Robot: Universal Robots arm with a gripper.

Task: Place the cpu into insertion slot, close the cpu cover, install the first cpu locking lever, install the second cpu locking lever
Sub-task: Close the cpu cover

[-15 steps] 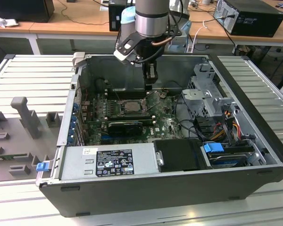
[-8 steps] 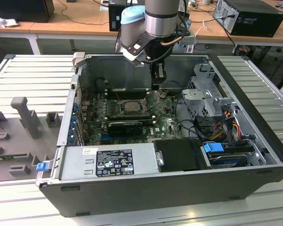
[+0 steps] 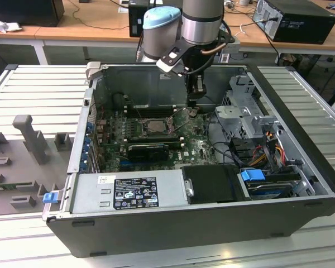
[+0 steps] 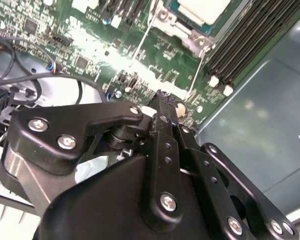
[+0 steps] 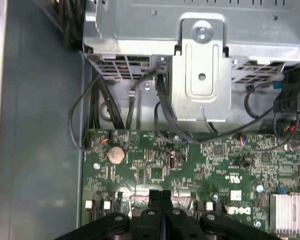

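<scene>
Black gripper linkage sits closest in both wrist views, screws and pivot arms in the foreground. Gripper [image 5: 160, 196] fingers pressed together, thin seam between them, nothing seen pinched. Same in the second wrist view: gripper [image 4: 163, 102] tips together, just above the green board [image 4: 95, 55]. Thin wire lever [image 4: 197, 72] runs from the socket corner towards the fingertips and ends just beside them; contact cannot be told. Second wire lever [image 4: 140, 42] slants across the board from the socket's other corner. Chip [image 4: 202, 6], pale and square, lies flat in the socket with the silvery cover plate [image 4: 187, 31] framing its edge. Long black memory slots [image 4: 240, 42] run beside it, near the grey case wall. First wrist view: board [image 5: 155, 167] under the fingers, coin battery [image 5: 116, 154] near one edge, finned heat sink [image 5: 290, 212] at the corner, black cables [image 5: 85, 115] looping up to a metal bracket [image 5: 200, 75]. Exterior view: gripper [image 3: 194, 99] points straight down inside the open computer case [image 3: 301, 134], just to the exterior view's right of the socket [image 3: 138, 127]. Power supply [image 3: 128, 192] lies along the near wall, blue clip [image 3: 252, 175] beside it.
</scene>
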